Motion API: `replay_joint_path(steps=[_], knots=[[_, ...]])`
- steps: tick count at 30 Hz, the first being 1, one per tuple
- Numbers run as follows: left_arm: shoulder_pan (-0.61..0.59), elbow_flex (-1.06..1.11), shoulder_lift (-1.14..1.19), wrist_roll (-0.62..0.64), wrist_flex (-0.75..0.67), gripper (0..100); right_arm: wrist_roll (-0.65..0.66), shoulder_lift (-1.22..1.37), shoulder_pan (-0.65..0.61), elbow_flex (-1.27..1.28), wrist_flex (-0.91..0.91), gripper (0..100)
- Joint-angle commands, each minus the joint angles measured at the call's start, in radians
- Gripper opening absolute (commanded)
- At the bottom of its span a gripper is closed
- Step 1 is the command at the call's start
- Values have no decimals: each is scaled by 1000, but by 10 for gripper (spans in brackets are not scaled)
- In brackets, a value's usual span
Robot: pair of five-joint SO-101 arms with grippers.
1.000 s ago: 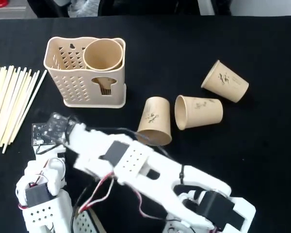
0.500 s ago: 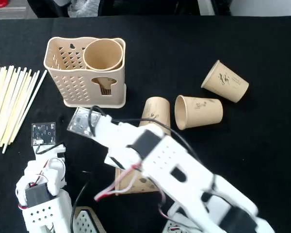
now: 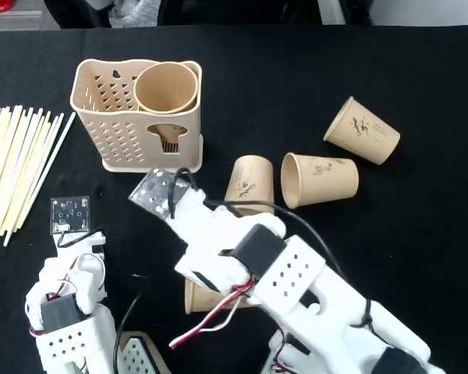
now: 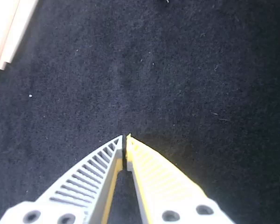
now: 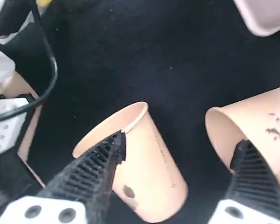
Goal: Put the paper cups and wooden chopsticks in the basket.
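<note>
The right arm has swung away from the chopsticks' side toward the middle of the table (image 3: pixel 421 257). Wooden chopsticks (image 3: pixel 12 160) lie far left. The left gripper (image 4: pixel 126 138) hangs over bare cloth, jaws closed on nothing. The basket (image 3: pixel 125 136) holds one paper cup (image 3: pixel 165 87). The right gripper (image 5: pixel 179 144) — jaws wide open — is held above a fallen cup (image 5: pixel 140 172). Three more lie rightward — near cup (image 3: pixel 249 183), middle cup (image 3: pixel 320 179), far cup (image 3: pixel 363 130).

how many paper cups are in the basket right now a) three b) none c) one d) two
c, a single paper cup stands upright, mouth up, inside the basket; the other cups lie on the table outside it.
</note>
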Motion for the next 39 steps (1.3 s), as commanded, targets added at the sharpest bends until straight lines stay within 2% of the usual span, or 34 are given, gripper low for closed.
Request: replay_joint_path(steps=[1, 6, 10, 13, 15, 21, 24, 34, 39], knots=[[5, 18, -3, -6, 5, 30, -98, 84, -87, -53, 6, 368], [5, 18, -3, -6, 5, 30, -192, 305, -146, -209, 94, 366], [5, 18, -3, -6, 5, 30, -199, 463, -144, -311, 196, 364], [5, 18, -3, -6, 5, 30, -192, 504, -147, -315, 207, 355], [5, 18, -3, -6, 5, 30, -172, 506, -146, -315, 207, 308], [5, 18, -3, -6, 5, 30, -57, 507, -143, -314, 210, 78], [5, 18, -3, -6, 5, 30, 5, 512, -141, -312, 213, 11], [5, 18, -3, -6, 5, 30, 129, 403, -71, -309, 218, 11], [5, 18, -3, -6, 5, 30, 153, 286, -94, -309, 342, 11]])
